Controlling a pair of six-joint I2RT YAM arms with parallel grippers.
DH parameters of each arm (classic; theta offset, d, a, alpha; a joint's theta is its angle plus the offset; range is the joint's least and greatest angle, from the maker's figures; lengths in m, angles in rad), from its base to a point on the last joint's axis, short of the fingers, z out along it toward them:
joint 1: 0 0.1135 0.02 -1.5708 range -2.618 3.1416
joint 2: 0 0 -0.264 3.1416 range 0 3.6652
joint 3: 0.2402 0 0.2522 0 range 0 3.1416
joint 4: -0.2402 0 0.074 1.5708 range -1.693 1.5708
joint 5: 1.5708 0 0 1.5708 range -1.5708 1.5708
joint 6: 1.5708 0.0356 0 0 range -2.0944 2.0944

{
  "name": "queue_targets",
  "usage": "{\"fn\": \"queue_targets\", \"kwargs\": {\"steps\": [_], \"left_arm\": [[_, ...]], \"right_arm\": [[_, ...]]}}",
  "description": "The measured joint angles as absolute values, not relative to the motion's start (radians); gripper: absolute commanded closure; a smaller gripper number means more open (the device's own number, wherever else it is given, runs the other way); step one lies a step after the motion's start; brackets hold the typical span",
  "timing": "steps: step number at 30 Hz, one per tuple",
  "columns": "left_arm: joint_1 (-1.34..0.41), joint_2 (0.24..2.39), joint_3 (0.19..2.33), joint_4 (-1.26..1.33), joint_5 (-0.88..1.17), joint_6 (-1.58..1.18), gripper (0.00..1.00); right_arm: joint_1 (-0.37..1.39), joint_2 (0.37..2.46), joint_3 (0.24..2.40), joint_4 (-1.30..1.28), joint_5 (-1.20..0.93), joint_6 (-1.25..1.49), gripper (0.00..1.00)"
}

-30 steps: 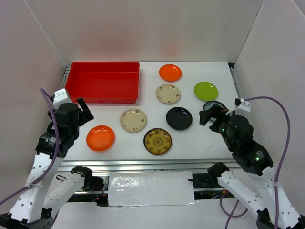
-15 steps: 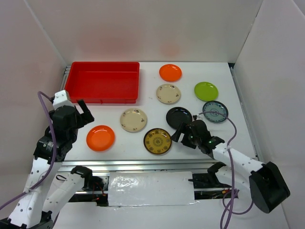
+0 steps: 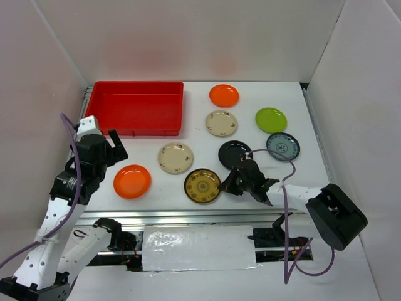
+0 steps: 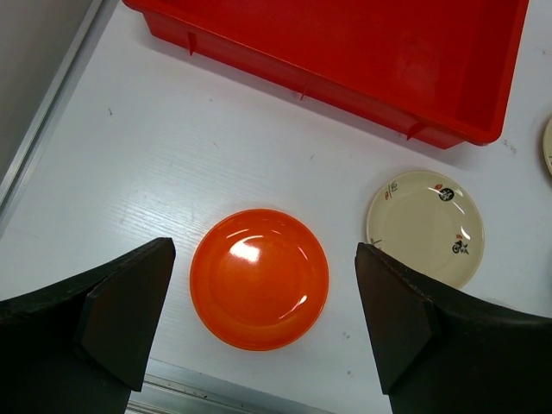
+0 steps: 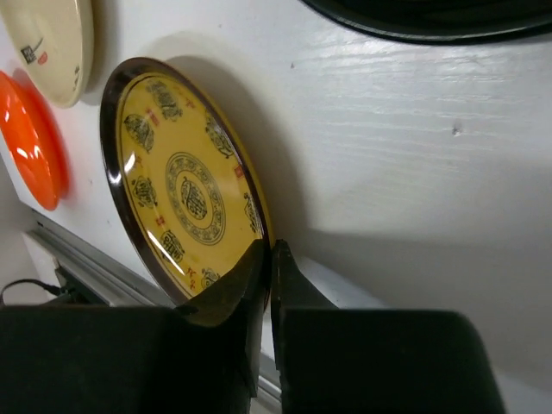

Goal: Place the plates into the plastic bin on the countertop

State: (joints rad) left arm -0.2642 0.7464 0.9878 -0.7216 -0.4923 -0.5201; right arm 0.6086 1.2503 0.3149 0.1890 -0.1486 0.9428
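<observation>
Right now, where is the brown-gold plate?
Top view: brown-gold plate sits front centre, right of the near orange plate, rim in the right pincer.

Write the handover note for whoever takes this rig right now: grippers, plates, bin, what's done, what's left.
Left gripper: open, over the near orange plate, holding nothing.
Right gripper: shut on the rim of the brown-gold plate, near the front edge.
Red bin: empty, far left.
Loose on the table: far orange plate, beige plate, second beige plate, green plate, black plate, blue-grey plate.
Done: none binned.
Left: all eight.
</observation>
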Motion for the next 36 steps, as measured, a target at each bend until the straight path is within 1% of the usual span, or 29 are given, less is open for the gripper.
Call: {"fn": "queue_targets", "kwargs": {"steps": [3,6,10,13,16,20,24,26,28,31,36], "left_arm": [[-0.264,0.760,0.988,-0.721,-0.454,-0.521,0.01],[-0.262,0.797,0.987,-0.702,-0.306,-0.526,0.01],[-0.260,0.866,0.898,-0.527,0.030,-0.560,0.01],[-0.264,1.014,0.799,-0.351,0.342,-0.610,0.01],[-0.266,1.119,0.747,-0.263,0.513,-0.642,0.01],[-0.267,1.134,0.720,-0.150,0.670,-0.686,0.01],[-0.270,1.115,0.721,-0.104,0.691,-0.691,0.01],[-0.274,1.090,0.732,-0.145,0.635,-0.688,0.01],[-0.281,1.050,0.748,-0.193,0.526,-0.690,0.01],[-0.284,0.992,0.756,-0.217,0.441,-0.696,0.01],[-0.288,0.991,0.761,-0.194,0.432,-0.717,0.01]], "right_arm": [[0.636,1.222,0.315,0.170,-0.121,0.962,1.00],[0.714,1.111,0.329,0.093,-0.041,0.974,1.00],[0.823,0.956,0.429,-0.035,0.062,0.968,1.00],[0.833,0.887,0.514,-0.054,0.064,0.931,1.00],[0.813,0.851,0.545,-0.053,0.018,0.898,1.00],[0.789,0.831,0.546,-0.066,-0.044,0.876,1.00],[0.780,0.814,0.546,-0.079,-0.053,0.873,1.00],[0.786,0.794,0.546,-0.114,-0.014,0.874,1.00],[0.793,0.775,0.546,-0.163,0.052,0.874,1.00],[0.795,0.768,0.546,-0.207,0.112,0.875,1.00],[0.791,0.796,0.546,-0.203,0.122,0.878,1.00]]}}
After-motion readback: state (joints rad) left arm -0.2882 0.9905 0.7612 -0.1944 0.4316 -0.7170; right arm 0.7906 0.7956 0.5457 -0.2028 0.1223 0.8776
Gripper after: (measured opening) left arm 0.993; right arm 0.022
